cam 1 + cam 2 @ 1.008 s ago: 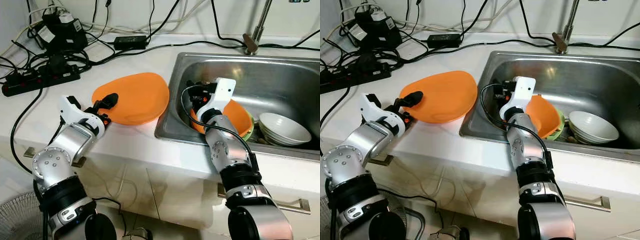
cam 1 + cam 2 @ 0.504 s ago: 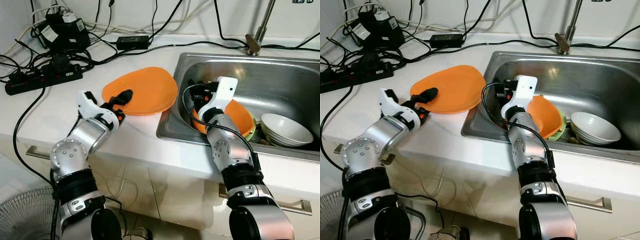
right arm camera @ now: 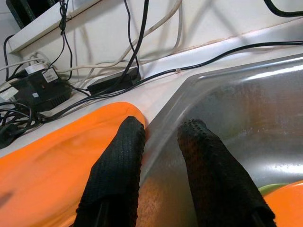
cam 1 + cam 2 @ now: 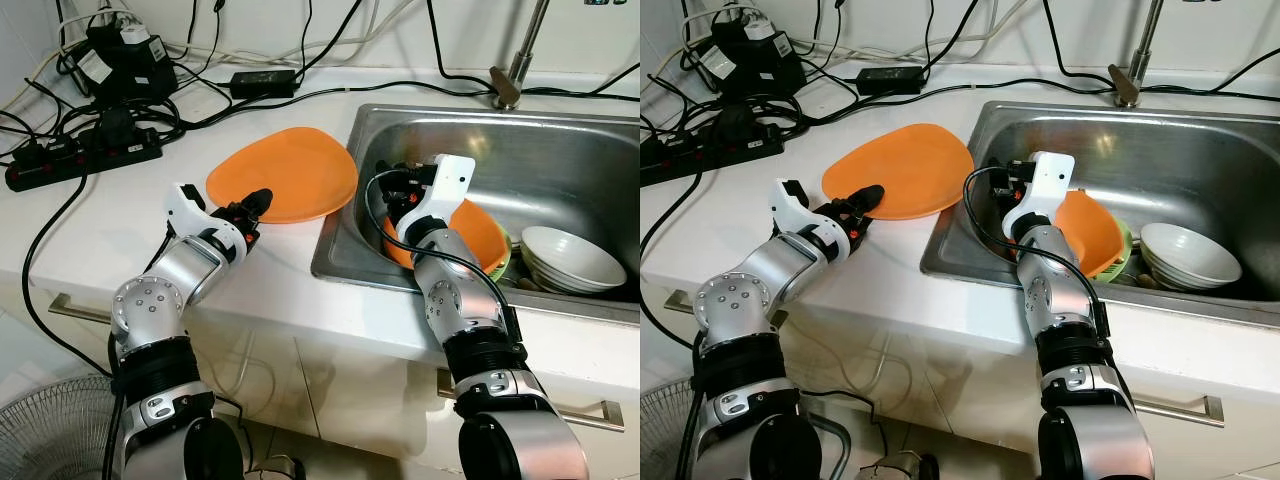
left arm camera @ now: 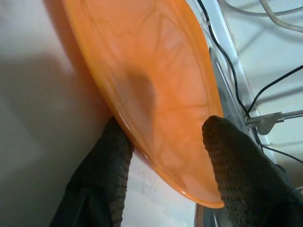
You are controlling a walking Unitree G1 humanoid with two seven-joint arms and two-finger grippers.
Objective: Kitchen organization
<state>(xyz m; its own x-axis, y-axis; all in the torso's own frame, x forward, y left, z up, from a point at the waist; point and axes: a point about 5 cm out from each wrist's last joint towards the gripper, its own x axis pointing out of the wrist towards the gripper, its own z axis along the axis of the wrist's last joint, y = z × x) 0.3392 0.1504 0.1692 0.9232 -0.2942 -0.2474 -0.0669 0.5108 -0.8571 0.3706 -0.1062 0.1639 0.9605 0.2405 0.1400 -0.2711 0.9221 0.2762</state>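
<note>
An orange plate (image 4: 290,170) lies on the white counter (image 4: 120,230) with its right rim at the sink's edge. My left gripper (image 4: 255,202) is open around its near rim; in the left wrist view one black finger (image 5: 106,165) is under the plate (image 5: 156,85) and the other over it. My right gripper (image 4: 395,188) hangs inside the steel sink (image 4: 560,150) near its left wall, open with nothing between its fingers (image 3: 118,161). An orange bowl (image 4: 485,232) sits in the sink just behind that arm.
Stacked white bowls (image 4: 572,258) rest in the sink to the right of the orange bowl, with something green under it. A faucet (image 4: 512,75) stands behind the sink. A power strip (image 4: 85,160), adapters and many cables crowd the counter's back left.
My left arm has swung right toward the sink, carrying the orange plate a little farther back and right. The right arm has stayed in the sink.
</note>
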